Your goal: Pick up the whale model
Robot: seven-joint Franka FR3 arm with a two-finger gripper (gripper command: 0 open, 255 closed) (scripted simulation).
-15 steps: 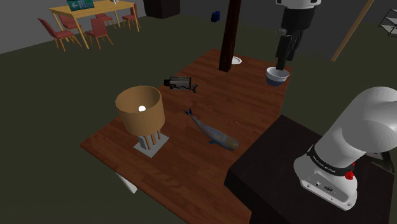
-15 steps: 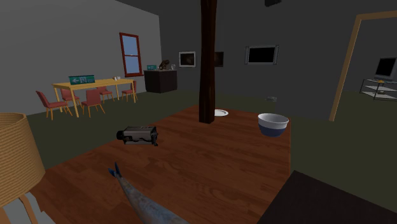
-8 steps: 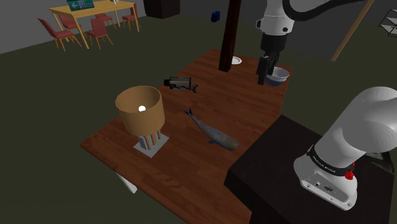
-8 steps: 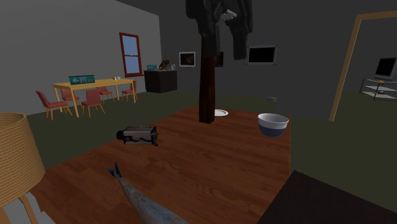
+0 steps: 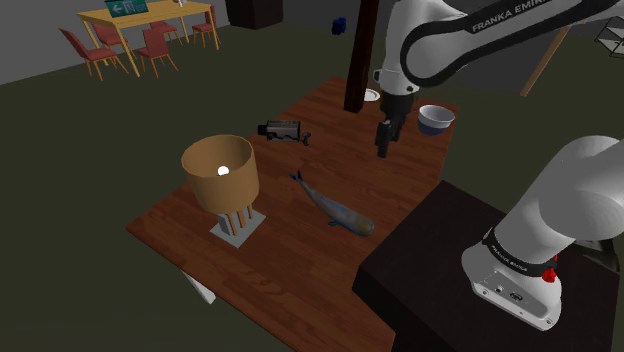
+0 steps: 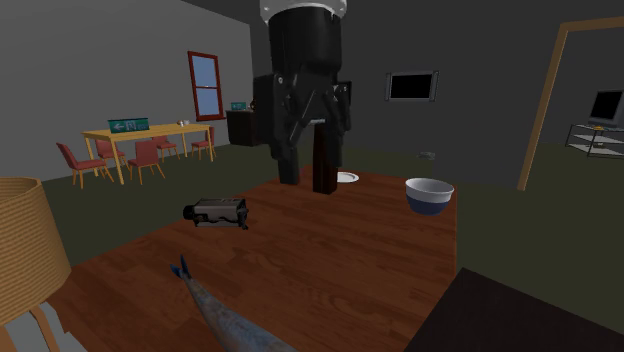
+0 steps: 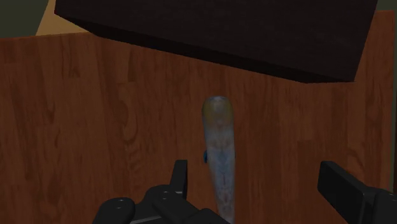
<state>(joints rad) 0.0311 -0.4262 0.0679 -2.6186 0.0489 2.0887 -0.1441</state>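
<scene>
Over table (image 5: 290,255), gripper (image 5: 381,148) spread wide, empty, whale model (image 5: 335,208) untouched.

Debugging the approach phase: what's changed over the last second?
The claw swung from above the bowl toward the shoulder view's left and came lower over the table, nearer the whale model. It is open and holds nothing. The whale model, bowl, camcorder and lamp lie where they were.

The shoulder view looks down over the bench (image 5: 330,165) from beside the stand (image 5: 440,250). The second exterior view sits low and looks along the same bench. The wrist view faces down, from well above the table.
</scene>
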